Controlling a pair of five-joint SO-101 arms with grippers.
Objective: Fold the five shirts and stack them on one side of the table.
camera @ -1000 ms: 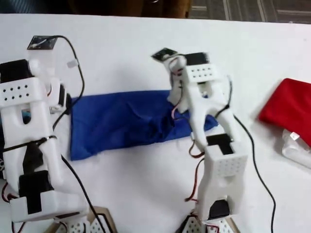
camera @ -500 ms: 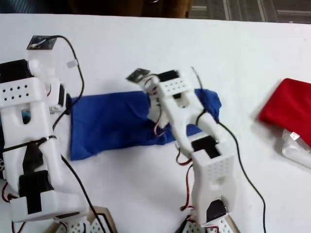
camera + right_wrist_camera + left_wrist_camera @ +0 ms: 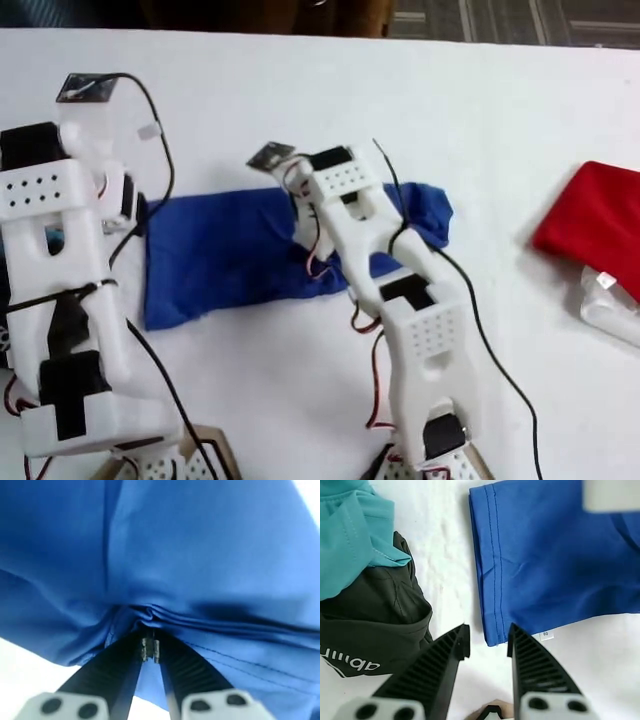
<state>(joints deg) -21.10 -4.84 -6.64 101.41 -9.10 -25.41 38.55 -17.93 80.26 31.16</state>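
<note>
A blue shirt [image 3: 220,250] lies folded into a long strip across the table's middle. My right gripper [image 3: 150,649] is shut on a pinched fold of this blue cloth. The right arm [image 3: 345,200] stands over the strip's middle, and a lifted bulge of blue fabric [image 3: 425,210] shows just behind it. My left gripper [image 3: 487,632] is open and hovers just off the hemmed corner of the blue shirt [image 3: 545,565], with nothing between its fingers. A red shirt [image 3: 600,225] lies folded at the table's right edge.
A teal shirt [image 3: 350,530] lies on a dark shirt [image 3: 375,625] beside the left gripper. A clear plastic piece [image 3: 612,305] rests in front of the red shirt. The white table [image 3: 300,90] is bare at the back. Cables trail from both arms.
The right arm has swung left with the blue cloth in its grip, and the shirt's right end lies about where it was. The left arm has not moved.
</note>
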